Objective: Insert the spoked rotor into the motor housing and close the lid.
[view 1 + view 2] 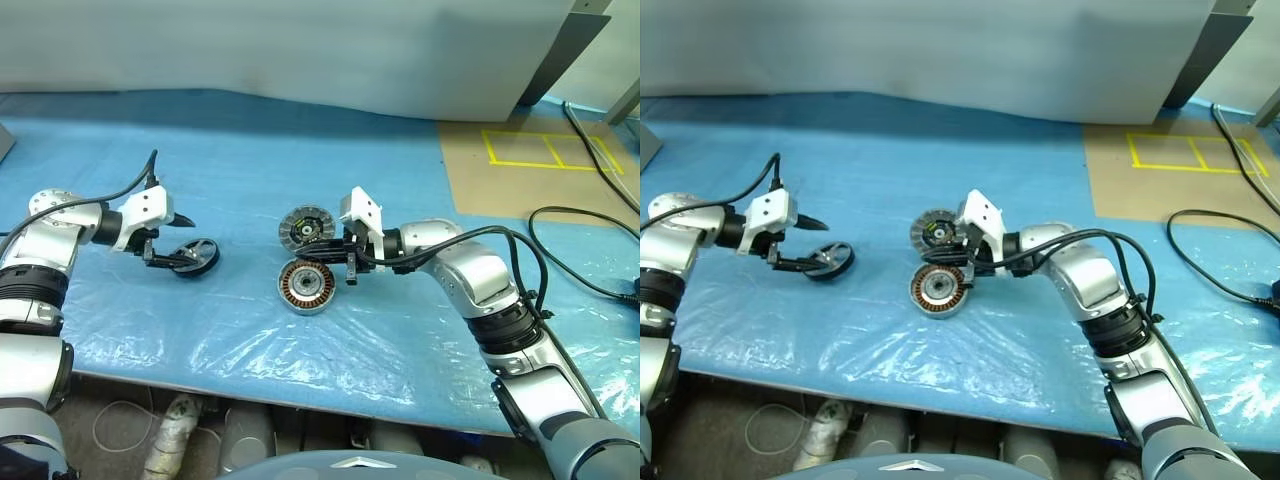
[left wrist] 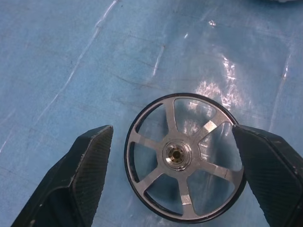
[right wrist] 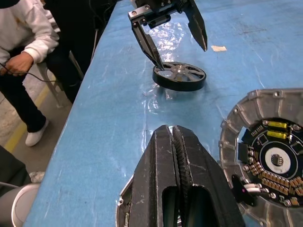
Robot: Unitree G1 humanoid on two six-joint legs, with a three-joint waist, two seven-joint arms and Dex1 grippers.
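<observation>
Head view: motor housing [image 1: 305, 286] flat on blue desk [image 1: 400, 330], right gripper [image 1: 352, 262] shut, empty, just beside it. Left wrist view: left gripper [image 2: 175, 165] wide around spoked rotor [image 2: 184, 157]; off-centre closing could skid it. Right wrist view: lid [image 3: 265, 156] beside shut fingers.

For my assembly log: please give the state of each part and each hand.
Spoked rotor: flat on the blue sheet, not inserted.
Motor housing: windings up, open, empty.
Lid: off, tilted, circuit face showing.
Left hand: open, fingers either side of the rotor.
Right hand: shut, holding nothing.
</observation>
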